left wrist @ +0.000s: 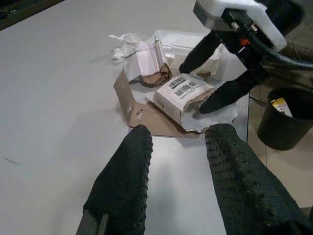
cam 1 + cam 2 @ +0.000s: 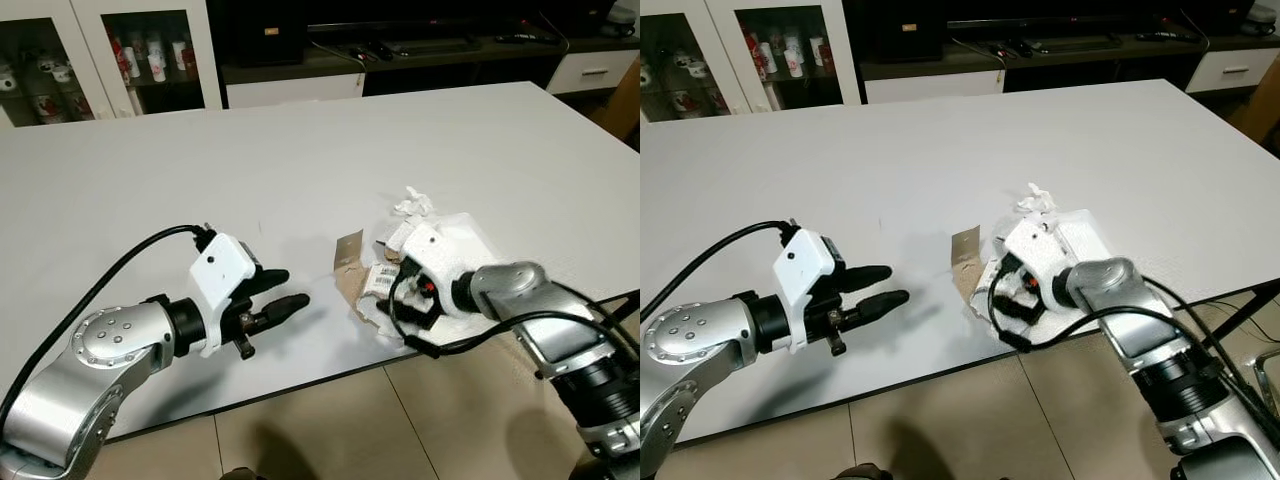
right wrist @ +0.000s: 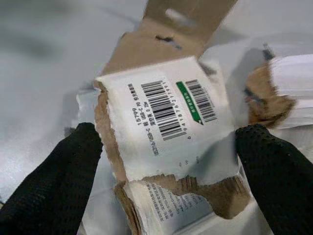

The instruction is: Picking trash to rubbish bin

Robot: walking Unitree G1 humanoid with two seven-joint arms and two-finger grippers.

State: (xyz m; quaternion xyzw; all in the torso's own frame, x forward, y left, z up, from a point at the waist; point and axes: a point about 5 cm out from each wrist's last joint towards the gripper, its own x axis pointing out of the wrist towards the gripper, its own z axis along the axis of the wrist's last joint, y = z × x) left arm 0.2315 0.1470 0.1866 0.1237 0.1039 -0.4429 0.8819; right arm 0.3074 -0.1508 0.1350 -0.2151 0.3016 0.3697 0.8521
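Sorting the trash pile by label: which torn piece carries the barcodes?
The torn white-faced cardboard piece between the right end effector's open fingers; the crumpled white paper and brown flap show none.

A wide white desk [image 2: 300, 150] takes up most of the room ahead. Behind it on the left stands a white glass-door cabinet [image 2: 110, 50] with cups on its shelves. A low dark TV bench [image 2: 420, 55] with a white drawer [image 2: 595, 70] runs along the right. The floor [image 2: 330, 430] is beige tile.
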